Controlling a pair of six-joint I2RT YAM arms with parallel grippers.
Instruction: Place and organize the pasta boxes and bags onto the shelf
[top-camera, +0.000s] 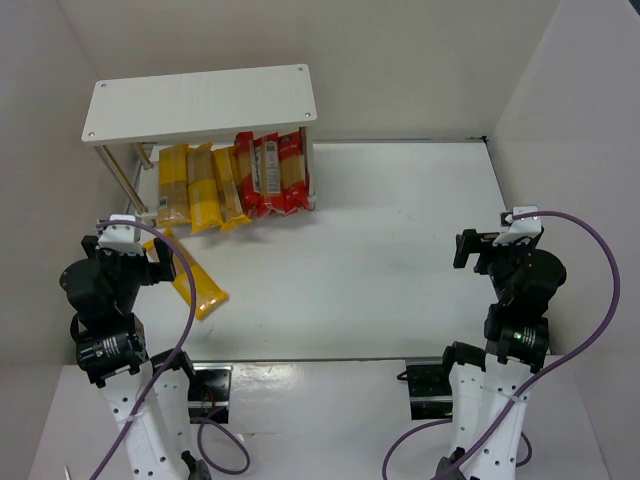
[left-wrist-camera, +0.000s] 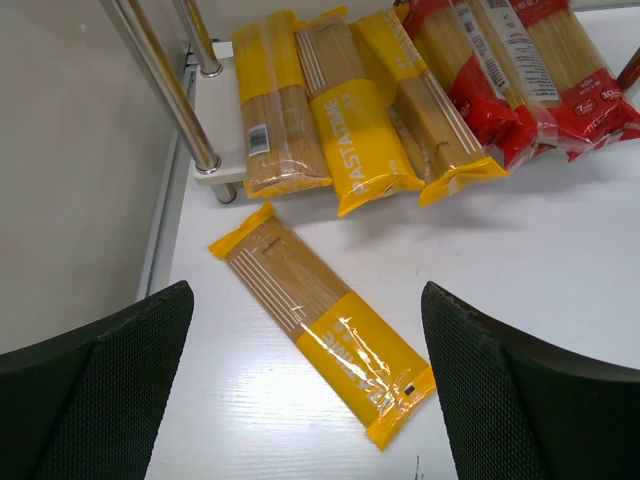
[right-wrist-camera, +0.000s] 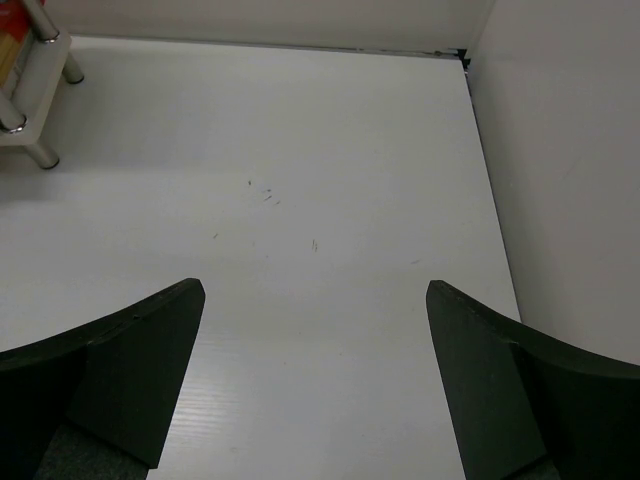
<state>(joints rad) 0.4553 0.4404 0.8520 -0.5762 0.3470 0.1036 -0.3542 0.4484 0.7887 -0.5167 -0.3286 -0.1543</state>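
Both wide open, holding nothing — left gripper (left-wrist-camera: 306, 290) above loose yellow pack (left-wrist-camera: 330, 345) | right gripper (right-wrist-camera: 316, 290) over table (right-wrist-camera: 300, 150)

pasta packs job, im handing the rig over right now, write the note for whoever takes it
Left gripper open, empty, above the loose yellow pack lying slanted on the table.
Right gripper open, empty, over the table's right side.
Done: three yellow packs and the red packs lie side by side on the shelf's lower level, ends jutting out front.
Left: shelve the loose pack, then tidy the row.
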